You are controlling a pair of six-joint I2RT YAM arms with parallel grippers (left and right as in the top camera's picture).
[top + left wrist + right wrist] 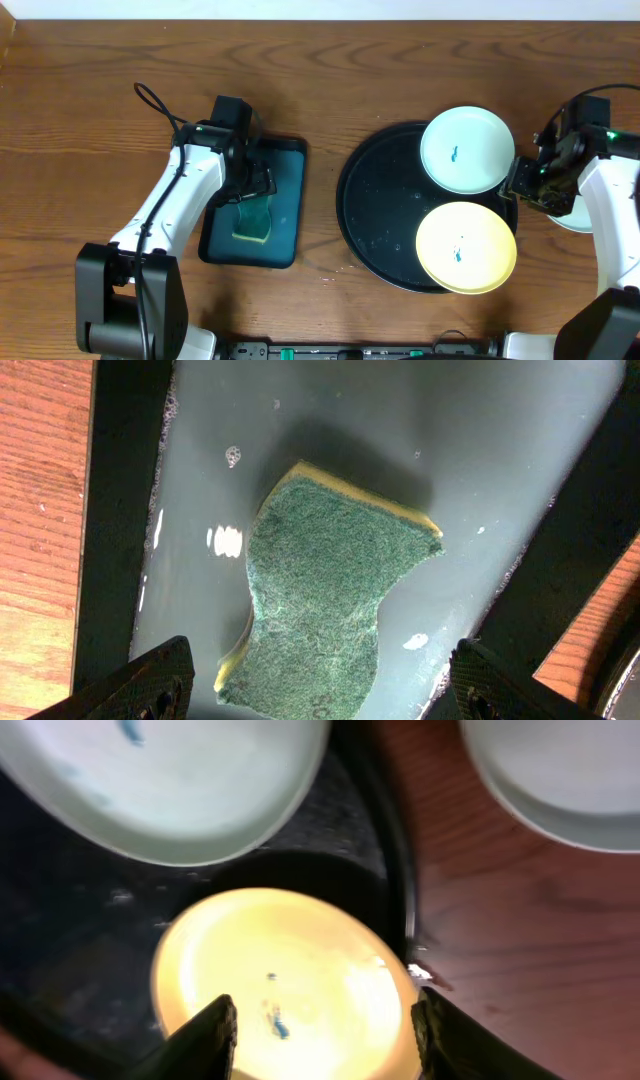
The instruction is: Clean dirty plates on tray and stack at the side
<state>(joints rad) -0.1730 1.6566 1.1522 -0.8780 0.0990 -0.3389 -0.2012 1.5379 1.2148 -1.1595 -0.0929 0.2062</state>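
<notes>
**A:** What does the overhead view show?

**B:** A round black tray (360, 200) holds a white plate (466, 150) and a yellow plate (466, 248), each with a small blue smear. Well to the left, a sponge (252, 222) lies in a teal tray (285, 200) on the tabletop (80, 90).

**A:** And the left wrist view?

**B:** The left jaws are spread wide. They hover over the sponge in shallow soapy water and touch nothing.

**A:** The right wrist?

**B:** The right jaws are parted too, and empty, above the yellow plate's edge. A third plate (560, 770) lies off the tray, on bare wood.

**A:** Which step is this?

**B:** Probably fetching the yellow plate, since two plates look unwashed. The right jaws need to drop and close on the yellow plate's edge.
</notes>
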